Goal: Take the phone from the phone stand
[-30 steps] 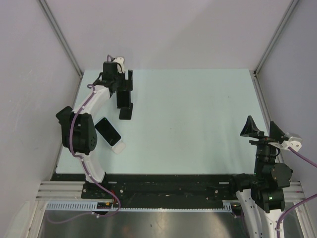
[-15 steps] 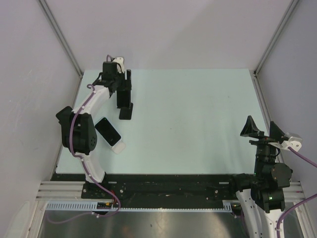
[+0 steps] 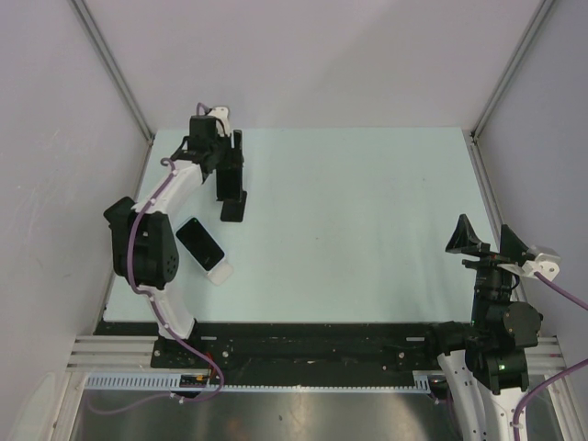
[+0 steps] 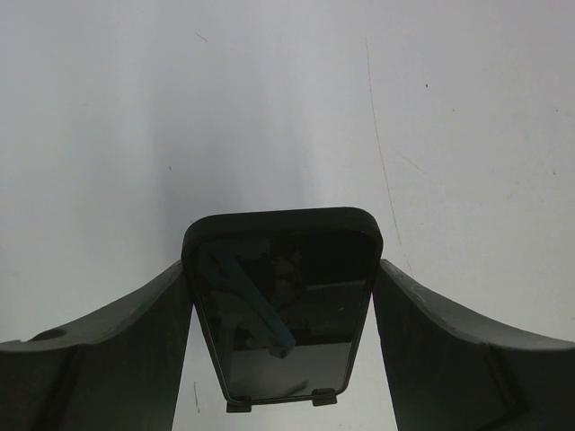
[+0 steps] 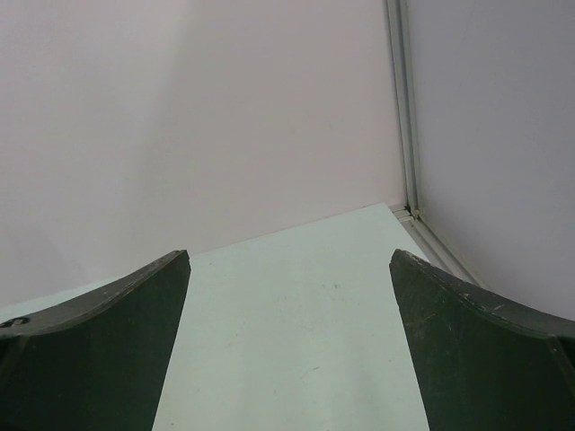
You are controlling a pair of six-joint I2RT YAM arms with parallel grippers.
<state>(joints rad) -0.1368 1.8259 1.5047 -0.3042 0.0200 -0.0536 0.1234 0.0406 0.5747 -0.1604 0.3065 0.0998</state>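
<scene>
Black and glossy, the phone (image 4: 283, 305) stands upright in the phone stand (image 3: 233, 209) at the far left of the pale green surface (image 3: 367, 220). Two small clips (image 4: 238, 406) catch its lower edge. The dark screen gives back only reflections, a teal streak among them.

The left fingers (image 4: 135, 332) are drawn partway together and sit against the phone's two long sides. The wrist view shows no gap at either edge, so they grip it while it rests in the stand.

The right fingers (image 5: 99, 332) are spread wide and hold nothing, raised at the near right, well apart from the stand.

A second handset (image 3: 200, 243), black with a white end, lies flat on the surface just beside the left arm (image 3: 147, 248).
</scene>
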